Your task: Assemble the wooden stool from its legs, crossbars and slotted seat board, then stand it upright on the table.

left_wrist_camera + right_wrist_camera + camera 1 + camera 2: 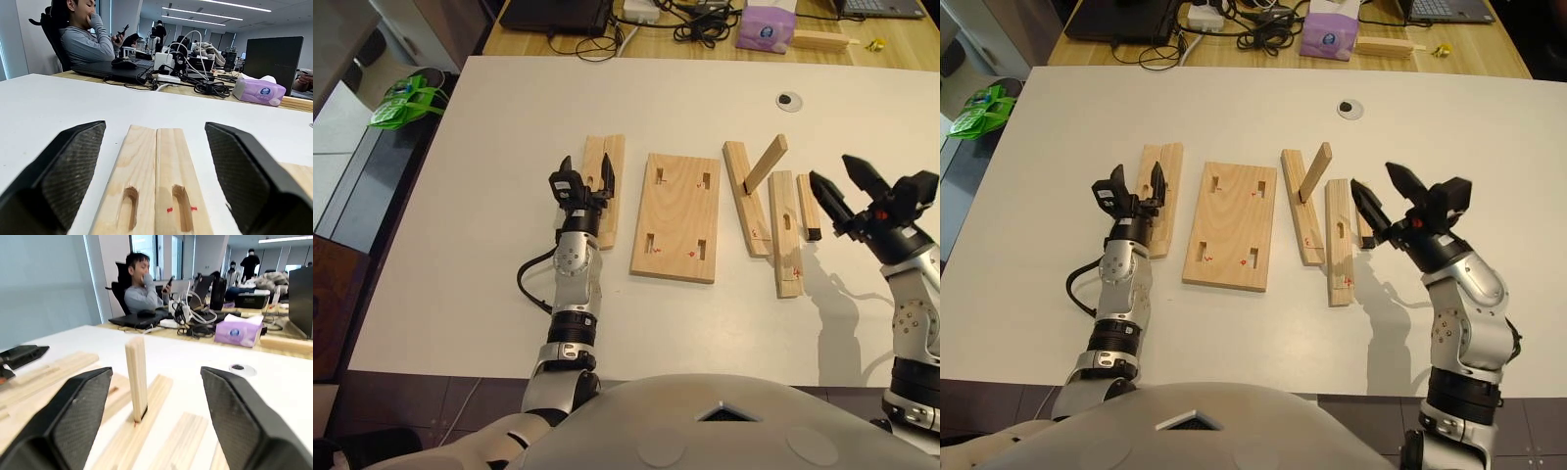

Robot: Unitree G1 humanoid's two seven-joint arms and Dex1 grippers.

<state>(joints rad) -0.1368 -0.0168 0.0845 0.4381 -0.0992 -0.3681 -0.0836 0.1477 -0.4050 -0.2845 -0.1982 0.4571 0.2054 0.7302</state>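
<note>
Nearest the robot, the left tool (585, 168) hangs low with its jaws spread wide, holding nothing. It straddles the near end of 2 slotted legs (615, 157) that lie side by side on the white tabletop (489, 245). The right tool (832, 171) is raised on the right, jaws also apart and empty, just beside a short crossbar (809, 217) lying flat.

Between the arms lies the seat board (676, 217), flat with its 4 slots facing up and nothing fitted in it. To its right, 1 crossbar (767, 163) stands in the slot of a third leg (741, 181), with a fourth leg (787, 245) loose alongside.

I judge the job barely begun: 1 joint is seated, and the other joints, the seat and the standing-up remain.

Farther back sit a round cap (788, 99), a tissue pack (767, 27) and cables (705, 15).
</note>
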